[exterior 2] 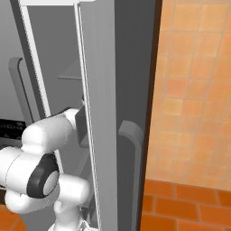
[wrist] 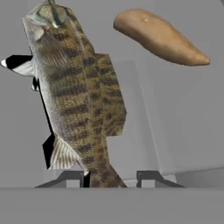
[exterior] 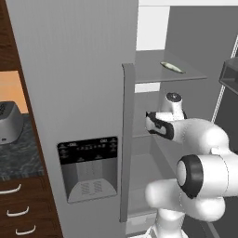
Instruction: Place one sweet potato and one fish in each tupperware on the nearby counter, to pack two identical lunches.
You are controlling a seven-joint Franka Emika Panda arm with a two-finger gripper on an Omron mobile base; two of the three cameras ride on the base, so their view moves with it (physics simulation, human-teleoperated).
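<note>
Nearest the hand camera, the gripper (wrist: 110, 177) sits with its two finger tips either side of the tail of a fish (wrist: 76, 96), the tail running down between them; whether the pads are already pressing on it I cannot tell, so the grasp is best called closing around the tail rather than settled. Taking the fish by its narrow tail end makes sense, since the broad body would not fit between the jaws. The fish lies lengthwise on a pale grey fridge shelf (wrist: 183, 131), head toward the far edge. Beyond it, toward the far right corner of that shelf and well apart from the fish, lies one sweet potato (wrist: 159, 37), untouched. From the left base camera the arm (exterior: 186, 132) reaches through the open fridge door (exterior: 126, 139) into the compartment, and a second fish (exterior: 172, 68) rests on a higher shelf (exterior: 153, 74) near its front edge, which suits two lunches. The count is two fish and one sweet potato. The counter (exterior: 18, 153), black and speckled, runs at the far left beside the fridge, carrying a grey toaster (exterior: 9, 122); the tupperware cannot be made out.
</note>
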